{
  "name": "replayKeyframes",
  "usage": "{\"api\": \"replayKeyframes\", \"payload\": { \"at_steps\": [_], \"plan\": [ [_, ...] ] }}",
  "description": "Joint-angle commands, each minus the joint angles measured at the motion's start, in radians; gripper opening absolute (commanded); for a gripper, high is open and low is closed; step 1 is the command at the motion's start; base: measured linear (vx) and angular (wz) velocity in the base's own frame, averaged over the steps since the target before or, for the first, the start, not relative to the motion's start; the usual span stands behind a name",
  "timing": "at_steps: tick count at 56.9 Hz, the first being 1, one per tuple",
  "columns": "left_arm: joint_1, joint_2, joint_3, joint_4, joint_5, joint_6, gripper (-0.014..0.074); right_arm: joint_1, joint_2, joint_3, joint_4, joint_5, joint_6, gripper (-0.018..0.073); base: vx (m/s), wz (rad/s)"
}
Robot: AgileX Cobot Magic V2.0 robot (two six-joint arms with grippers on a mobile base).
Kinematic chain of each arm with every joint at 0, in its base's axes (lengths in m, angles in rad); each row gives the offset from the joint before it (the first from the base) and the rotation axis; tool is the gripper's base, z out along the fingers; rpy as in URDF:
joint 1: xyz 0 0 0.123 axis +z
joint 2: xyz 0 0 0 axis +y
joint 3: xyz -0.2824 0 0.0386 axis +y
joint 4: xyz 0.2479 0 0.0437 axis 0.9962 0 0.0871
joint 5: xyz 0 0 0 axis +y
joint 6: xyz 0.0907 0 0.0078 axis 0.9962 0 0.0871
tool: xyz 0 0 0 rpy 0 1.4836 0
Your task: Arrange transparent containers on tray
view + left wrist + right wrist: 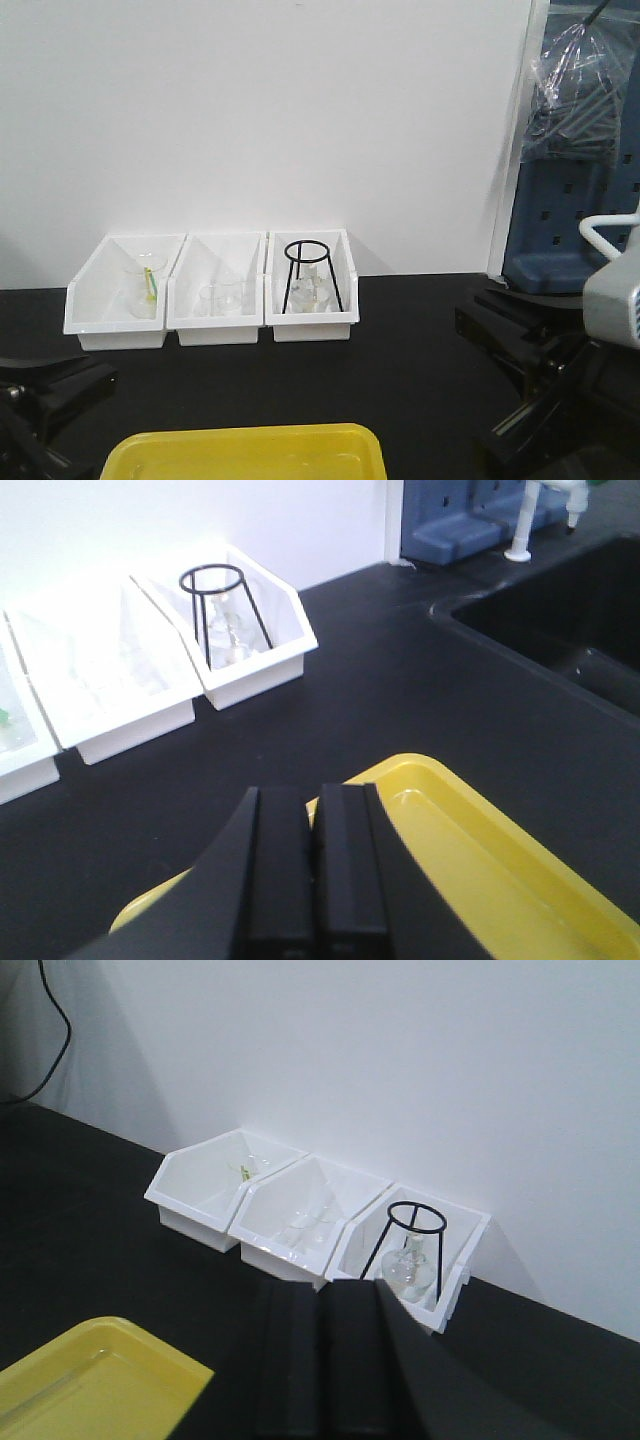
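Note:
The yellow tray [240,450] lies at the near edge of the black bench, and nothing shows on the part in view. The transparent containers are in the white bins; I make out no slim tubes anywhere. My left gripper [312,805] hangs over the tray's [480,850] near-left part, jaws pressed together with nothing between them. My right gripper [322,1295] hovers over bare bench to the right of the tray [90,1380], also shut and empty.
Three white bins [215,295] stand in a row against the back wall, holding clear beakers [145,285] and a round flask [408,1265] under a black ring stand [310,270]. A sunken black sink [560,620] lies to the right. Blue equipment [565,230] stands at back right.

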Motion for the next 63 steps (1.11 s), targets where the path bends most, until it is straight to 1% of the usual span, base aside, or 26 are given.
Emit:
{"api": "replayKeyframes", "payload": {
  "at_steps": [1,38,40,43,45,47,53,63],
  "plan": [
    [-0.005,-0.021,-0.011,-0.022,-0.108,0.003,-0.0006,-0.004,-0.012,-0.025,-0.017,-0.091,-0.009,-0.0011,0.0,0.0],
    [-0.005,-0.015,-0.011,-0.019,-0.106,0.003,-0.0006,-0.004,-0.012,-0.025,-0.017,-0.085,-0.009,-0.0011,0.0,0.0],
    [-0.005,-0.015,-0.003,-0.009,-0.117,0.007,-0.0006,-0.004,-0.012,-0.025,-0.017,-0.085,-0.009,-0.0011,0.0,0.0],
    [-0.002,-0.021,0.019,0.047,-0.146,0.006,-0.0006,-0.004,-0.012,-0.025,-0.017,-0.085,-0.009,-0.0011,0.0,0.0],
    [0.008,-0.037,0.044,0.08,-0.171,0.006,-0.0006,-0.004,-0.012,-0.025,-0.017,-0.085,-0.009,-0.0011,0.0,0.0],
    [0.02,-0.058,0.077,0.098,-0.196,0.004,-0.0006,-0.004,-0.012,-0.025,-0.017,-0.085,-0.009,-0.0011,0.0,0.0],
    [0.072,-0.173,0.211,0.109,-0.243,-0.004,-0.0006,-0.004,-0.012,-0.025,-0.017,-0.085,-0.009,-0.0011,0.0,0.0],
    [0.213,-0.484,0.507,0.137,-0.243,-0.007,-0.0006,-0.004,-0.012,-0.025,-0.017,-0.085,-0.009,-0.0011,0.0,0.0]
  ]
}}
